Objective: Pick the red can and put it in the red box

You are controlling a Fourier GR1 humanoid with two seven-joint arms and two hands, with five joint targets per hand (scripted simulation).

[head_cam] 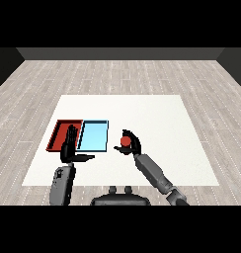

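Observation:
The red can (125, 142) is held in my right hand (132, 144), whose fingers and thumb curl round it, just right of the light blue tray (94, 136). The red tray (60, 133) lies at the left, side by side with the blue one. My left hand (69, 147) is raised over the right part of the red tray, fingers straight and pointing away, thumb stuck out to the right, holding nothing. It hides part of the red tray's right side.
The white table (157, 118) stretches wide to the right and behind the trays. Grey wooden floor surrounds it. My right forearm (154, 173) crosses the table's front edge diagonally.

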